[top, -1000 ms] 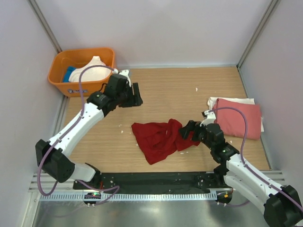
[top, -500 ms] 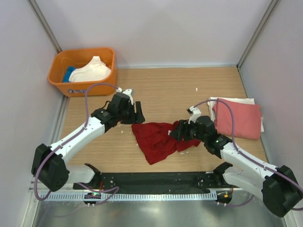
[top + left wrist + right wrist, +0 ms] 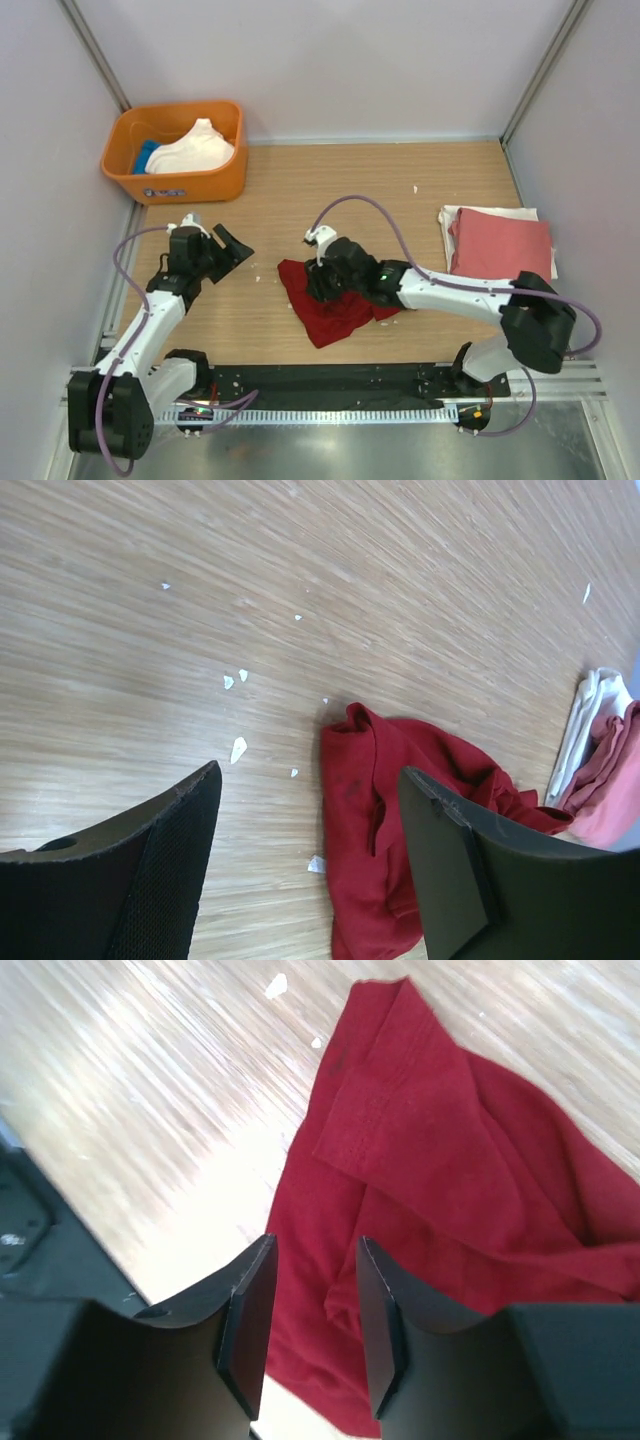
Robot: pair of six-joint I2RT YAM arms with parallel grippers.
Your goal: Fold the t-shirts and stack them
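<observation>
The red shirt [image 3: 335,310] is seen as a soft crumpled heap in the middle of the top view, on the wood bench [image 3: 400,190]. It is not yet laid flat, so spreading is likely needed before folding. The right hand [image 3: 315,1245] is held low over the heap, its flat black fingers [image 3: 245,1320] half shut with a thin gap; red cloth is seen through the gap, but nothing is seen pinched. The left hand [image 3: 310,770] is held wide open and empty at the left, pointed at the shirt. A folded pink shirt [image 3: 500,250] is laid on a white shirt [image 3: 447,225] at the right, as the stack. More shirts [image 3: 195,150] are kept in the orange tub [image 3: 190,185], upper left
</observation>
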